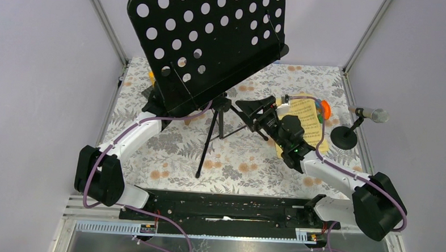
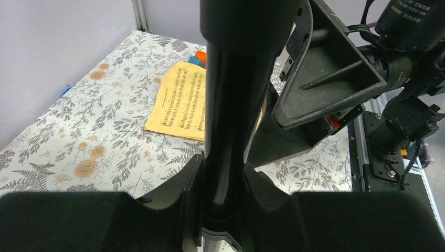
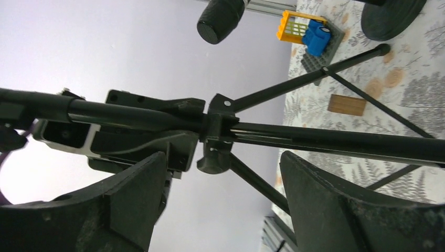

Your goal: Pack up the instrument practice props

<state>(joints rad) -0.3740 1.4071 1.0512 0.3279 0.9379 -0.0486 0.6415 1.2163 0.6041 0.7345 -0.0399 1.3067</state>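
Black rack [image 1: 229,69] stands mid-table on its tripod [image 1: 208,148].
Left gripper [image 2: 223,189] pinches its pole [image 2: 231,105]; right gripper [image 3: 223,173], jaws spread, sits at the pole's 3 o'clock; yellow pages [image 1: 307,112] lie beyond.

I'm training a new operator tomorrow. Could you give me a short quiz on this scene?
1. Short answer: on which arm's side does the silver mic stand?
2. The left gripper grips: A silver mic, B stand, C nothing.
3. True or false: the right gripper is shut.

Key: 1 right; 2 B; 3 false.
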